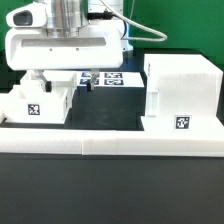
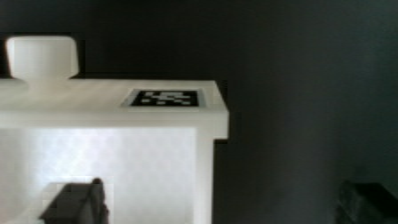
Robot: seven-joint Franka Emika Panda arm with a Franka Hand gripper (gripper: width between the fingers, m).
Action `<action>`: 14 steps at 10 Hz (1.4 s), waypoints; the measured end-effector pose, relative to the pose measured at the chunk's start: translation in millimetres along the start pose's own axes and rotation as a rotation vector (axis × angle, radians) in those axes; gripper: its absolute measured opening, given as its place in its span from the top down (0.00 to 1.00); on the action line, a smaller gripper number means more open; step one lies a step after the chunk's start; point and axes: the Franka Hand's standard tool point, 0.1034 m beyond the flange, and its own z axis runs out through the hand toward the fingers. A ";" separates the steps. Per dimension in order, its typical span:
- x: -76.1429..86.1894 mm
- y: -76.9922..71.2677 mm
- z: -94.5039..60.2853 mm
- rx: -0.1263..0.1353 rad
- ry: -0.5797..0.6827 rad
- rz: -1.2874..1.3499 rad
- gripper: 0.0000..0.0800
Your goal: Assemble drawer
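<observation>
Gripper [image 2: 219, 203]: we note the jaws spread wide, pinching nothing. In the wrist view one finger [image 2: 75, 200] stands in front of the white body of the small tray [image 1: 40, 102]. The other finger hangs over the dark table [image 1: 110, 190], clear of the tray's edge.

Tray: at the exterior view's left, directly under the hand. We see its knob [image 2: 39, 55] and a square tag [image 2: 166, 98].

Casing [image 1: 180, 90]: upright at the exterior view's right, well apart from the tray.

Both sit just behind the long low wall [image 1: 110, 140]. The marker board [image 1: 105, 77] lies flat farther back, between them.
</observation>
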 end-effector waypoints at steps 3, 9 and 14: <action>-5.4 -2.8 21.6 -0.018 -0.002 -0.017 0.19; -8.4 -3.3 28.6 -0.031 0.008 -0.025 0.26; -8.4 -3.1 28.7 -0.031 0.007 -0.026 0.85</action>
